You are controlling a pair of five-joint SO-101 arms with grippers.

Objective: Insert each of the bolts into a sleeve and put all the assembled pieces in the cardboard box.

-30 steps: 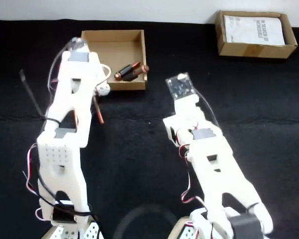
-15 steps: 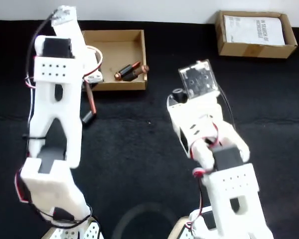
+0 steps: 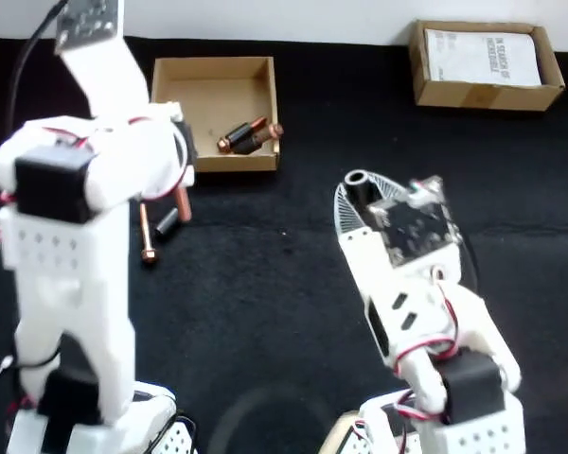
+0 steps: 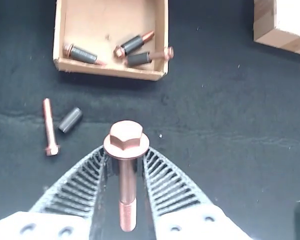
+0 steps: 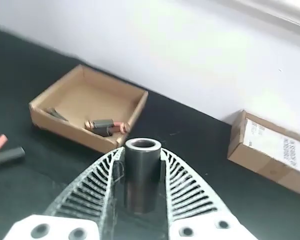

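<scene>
My left gripper is shut on a copper bolt, head outward, held above the black table; from above the bolt hangs in front of the cardboard box. My right gripper is shut on a dark sleeve, open end up, seen overhead as the sleeve at mid-table. A loose bolt and a loose sleeve lie side by side on the table near the box's front left corner. Several assembled pieces lie inside the box.
A second cardboard box with a printed sheet in it stands at the back right. The black mat between the arms is bare. A white wall rises behind the table.
Both arms have risen and pulled back toward the near edge. The left one lifted its bolt clear, uncovering the loose bolt and sleeve. The right one tilted up, bringing its sleeve into sight.
</scene>
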